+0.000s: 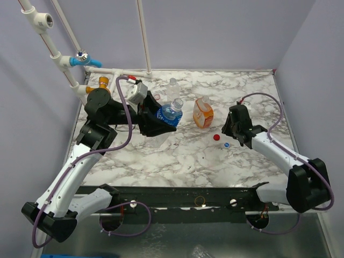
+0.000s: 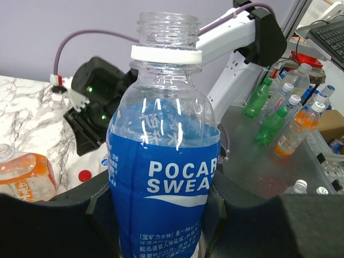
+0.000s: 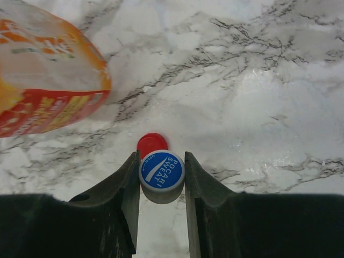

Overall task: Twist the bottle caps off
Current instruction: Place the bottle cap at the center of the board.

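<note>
Right gripper [image 3: 160, 162] pinches the blue-and-white cap [image 3: 161, 171] between its fingers, low over the table [image 3: 258, 97]. The red cap [image 3: 152, 143] sits just past the fingertips. Risks: the released cap lands on edge, rolls and nudges the red one, or a forward-left sweep clips the orange bottle [image 3: 48, 80]. Left gripper [image 1: 161, 122] clamps the blue-labelled bottle [image 2: 164, 161] upright, neck open. A loose grip would let it tip.

Marble-veined white table [image 3: 258, 80]; red cap [image 3: 152, 143]; blue-and-white cap [image 3: 161, 171]; blue-labelled bottle [image 2: 161, 183].
</note>
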You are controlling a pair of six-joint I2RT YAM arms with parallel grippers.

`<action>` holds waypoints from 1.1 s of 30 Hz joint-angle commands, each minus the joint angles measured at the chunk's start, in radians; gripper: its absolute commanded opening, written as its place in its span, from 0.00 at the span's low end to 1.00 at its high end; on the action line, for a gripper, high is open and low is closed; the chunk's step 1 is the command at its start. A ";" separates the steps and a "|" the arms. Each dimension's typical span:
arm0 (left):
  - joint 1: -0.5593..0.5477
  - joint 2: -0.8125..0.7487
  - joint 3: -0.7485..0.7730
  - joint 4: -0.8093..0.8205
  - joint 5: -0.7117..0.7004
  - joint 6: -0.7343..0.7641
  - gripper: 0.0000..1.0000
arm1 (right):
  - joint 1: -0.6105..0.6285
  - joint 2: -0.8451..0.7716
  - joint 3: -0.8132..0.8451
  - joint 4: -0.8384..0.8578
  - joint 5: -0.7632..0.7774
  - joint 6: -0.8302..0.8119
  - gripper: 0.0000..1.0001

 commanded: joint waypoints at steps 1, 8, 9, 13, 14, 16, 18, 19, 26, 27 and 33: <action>0.008 -0.021 -0.003 0.013 -0.015 0.026 0.00 | -0.013 0.054 -0.053 0.162 0.086 0.040 0.01; 0.009 -0.030 -0.044 0.012 -0.018 0.040 0.00 | -0.018 0.134 -0.092 0.210 0.098 0.075 0.09; 0.008 -0.032 -0.048 0.012 -0.020 0.041 0.00 | -0.019 0.141 -0.100 0.216 0.099 0.083 0.12; 0.009 -0.037 -0.059 0.013 -0.017 0.039 0.00 | -0.028 0.151 -0.136 0.234 0.104 0.121 0.18; 0.010 -0.037 -0.058 0.013 -0.017 0.037 0.00 | -0.031 0.155 -0.141 0.233 0.105 0.128 0.18; 0.009 -0.039 -0.057 0.013 -0.017 0.035 0.00 | -0.035 0.166 -0.145 0.232 0.101 0.138 0.18; 0.010 -0.042 -0.055 0.016 -0.017 0.035 0.00 | -0.037 0.185 -0.142 0.223 0.100 0.142 0.19; 0.011 -0.042 -0.054 0.016 -0.017 0.032 0.00 | -0.037 0.195 -0.139 0.221 0.098 0.144 0.21; 0.012 -0.045 -0.054 0.016 -0.015 0.034 0.00 | -0.037 0.171 -0.144 0.200 0.091 0.134 0.62; 0.012 -0.045 -0.055 0.016 -0.015 0.035 0.00 | -0.037 0.152 -0.142 0.186 0.100 0.132 0.66; 0.012 -0.042 -0.053 0.018 -0.018 0.037 0.00 | -0.038 -0.068 -0.080 0.091 0.077 0.077 0.68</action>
